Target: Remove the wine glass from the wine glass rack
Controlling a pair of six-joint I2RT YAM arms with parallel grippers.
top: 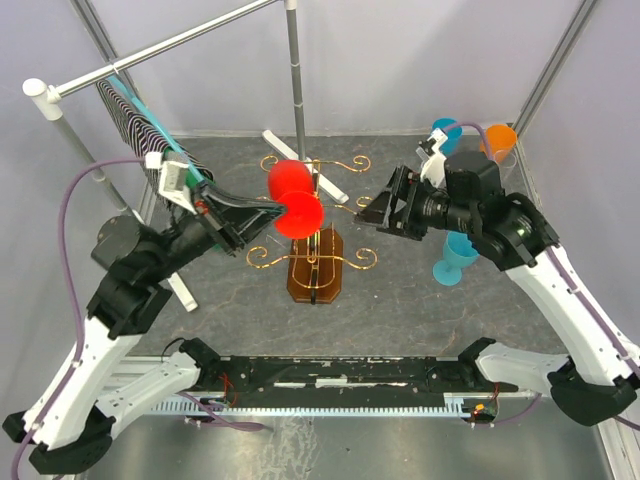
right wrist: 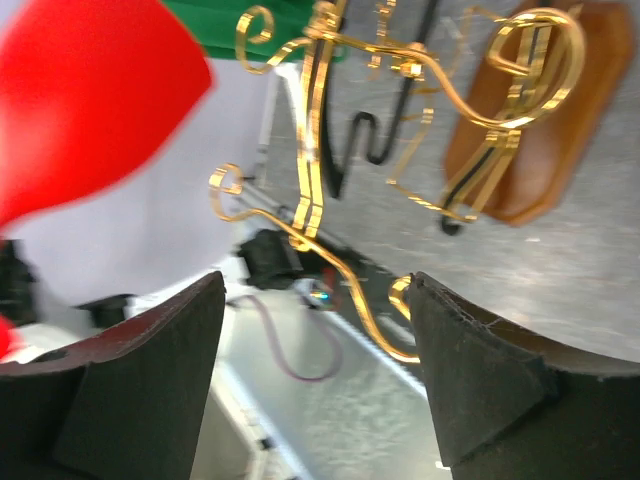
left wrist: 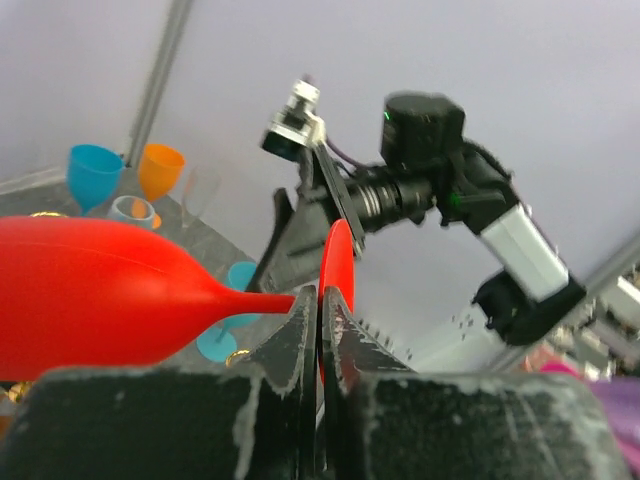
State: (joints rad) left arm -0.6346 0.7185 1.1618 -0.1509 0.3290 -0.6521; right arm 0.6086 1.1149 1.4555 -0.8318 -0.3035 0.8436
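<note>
Where the grey worktop carries the gold wine glass rack on its brown base, the red wine glass lies on its side above the rack's scroll arms. My left end effector is clamped tight on its stem just beside the foot. My right end effector stands wide apart beside the rack, gripping nothing.

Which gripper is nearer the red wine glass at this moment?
Left. The left gripper is shut on the stem of the red wine glass, between bowl and foot. The right gripper stands open to the glass's right in the top view, apart from it, facing the wine glass rack.
</note>
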